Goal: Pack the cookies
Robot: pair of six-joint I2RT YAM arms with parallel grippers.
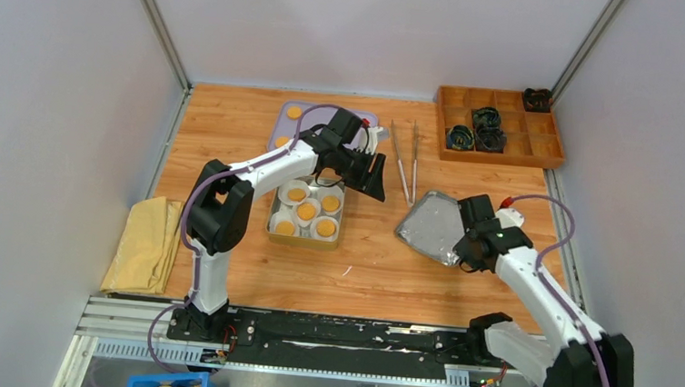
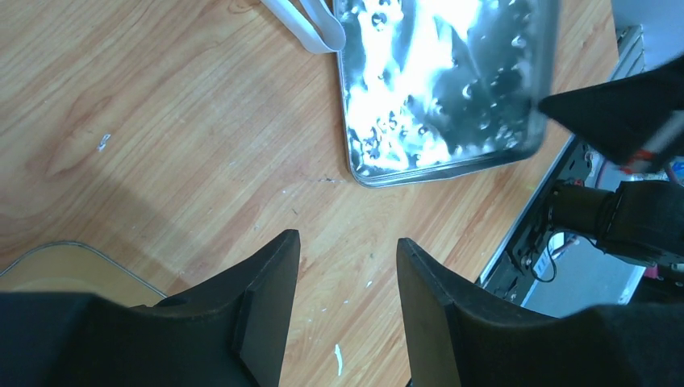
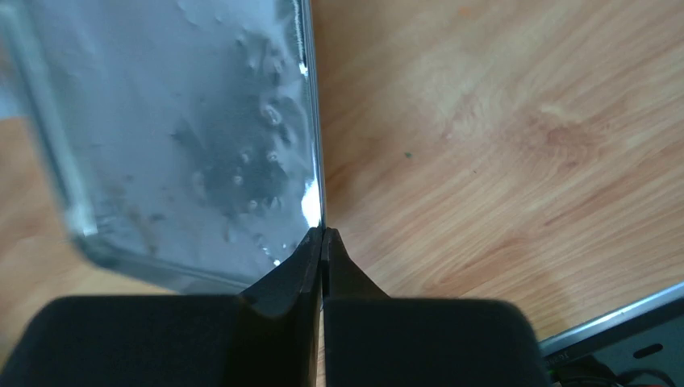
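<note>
A light wooden table [image 1: 387,279] is enclosed by plain grey walls [image 1: 54,91], with a black rail [image 1: 329,334] along the bottom of the overhead frame. A yellow cloth [image 1: 144,243] is laid at the left edge, and a wooden compartment box [image 1: 555,158] holding dark bundles [image 1: 487,129] is set at the upper right. Thin tongs [image 1: 404,161] lie just left of that box.

The cookies [image 1: 307,212] are seen mostly at centre left, seated in white paper cups [image 1: 317,204] inside a metal tin [image 1: 271,218]. Two more are left on a lavender tray [image 1: 275,125] directly above the tin.

The left gripper [image 1: 374,179] is held just right of the tin's top edge. In the left wrist view its fingers [image 2: 270,298] are shown moderately apart, with only bare wood between them. That view also takes in the metal lid [image 2: 435,89] at the upper right and the pale joined end of the tongs at the top edge.

The right gripper [image 1: 465,231] is placed right of centre, against the lid [image 1: 429,225]. Only the right wrist view [image 3: 323,238] makes the grip plain: the fingers are pressed together on the lid's thin rim, the dimpled sheet [image 3: 185,145] filling the left of that frame. Whether the lid's far edge touches the wood cannot be told.
</note>
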